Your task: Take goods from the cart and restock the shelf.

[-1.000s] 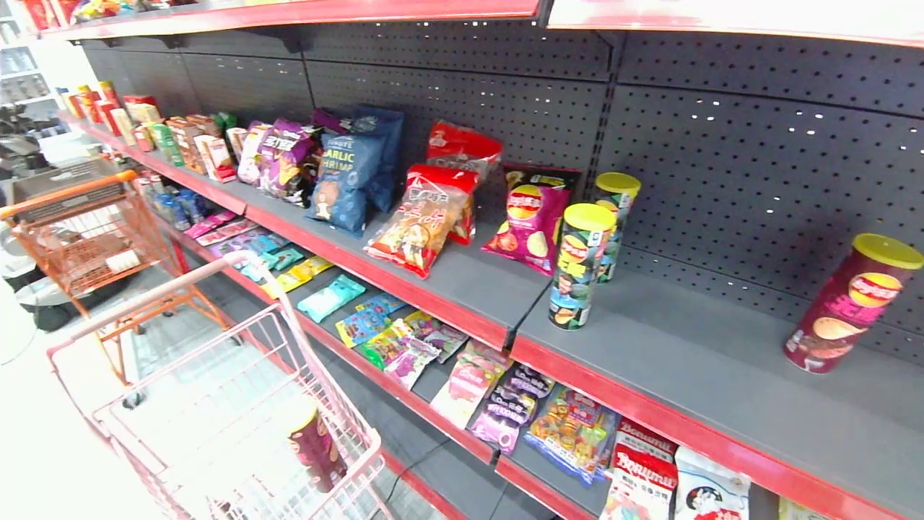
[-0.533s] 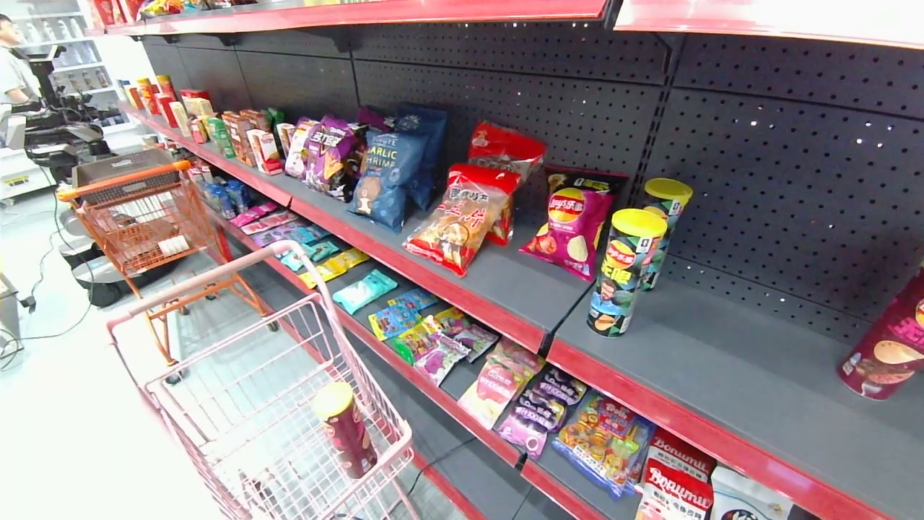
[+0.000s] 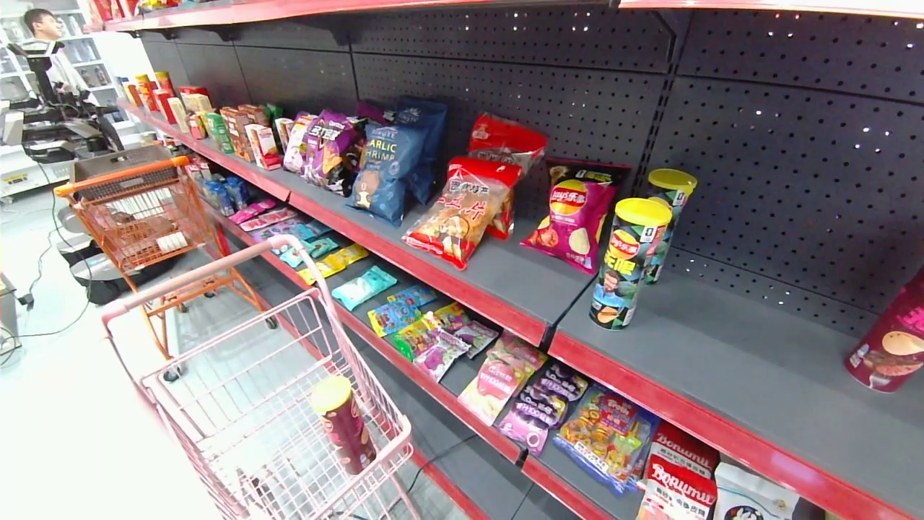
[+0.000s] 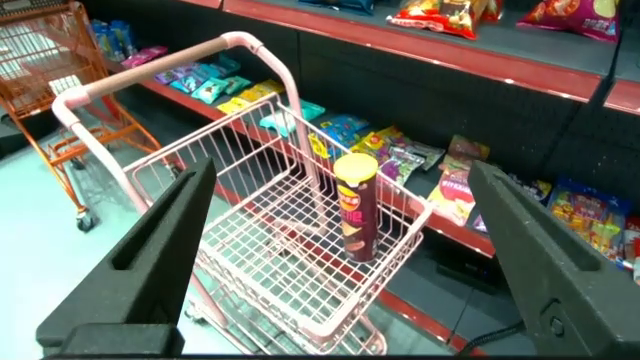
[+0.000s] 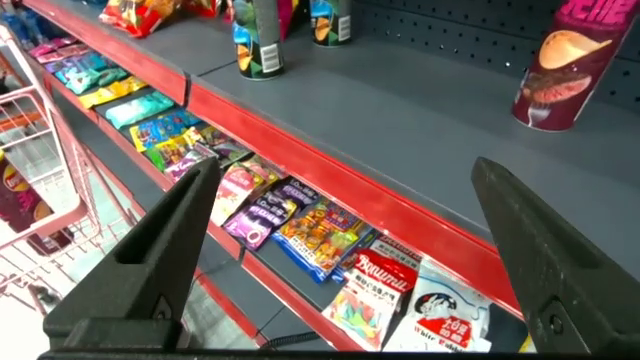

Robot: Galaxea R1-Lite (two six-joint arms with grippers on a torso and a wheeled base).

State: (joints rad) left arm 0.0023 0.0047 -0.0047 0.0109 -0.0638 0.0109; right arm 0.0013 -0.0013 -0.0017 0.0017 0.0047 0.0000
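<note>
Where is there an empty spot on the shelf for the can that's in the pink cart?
The bare grey shelf between the two yellow-lidded cans and the maroon can at the right has the most room. Left of those cans, snack bags crowd it.

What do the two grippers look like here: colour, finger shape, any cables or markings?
The left gripper and right gripper look alike: each has two matte black fingers, broad and angular, tapering to blunt tips. Their surfaces look plain, without markings.

Found right fingers [image 5: 170,250] spread wide before the shelf [image 5: 400,120]. Noted a maroon can [image 5: 555,70] upright on it, well apart from two dark cans [image 5: 258,45]. Saw snack packets [image 5: 310,225] in a row below it, pink cart [image 5: 50,135] beside.
</note>
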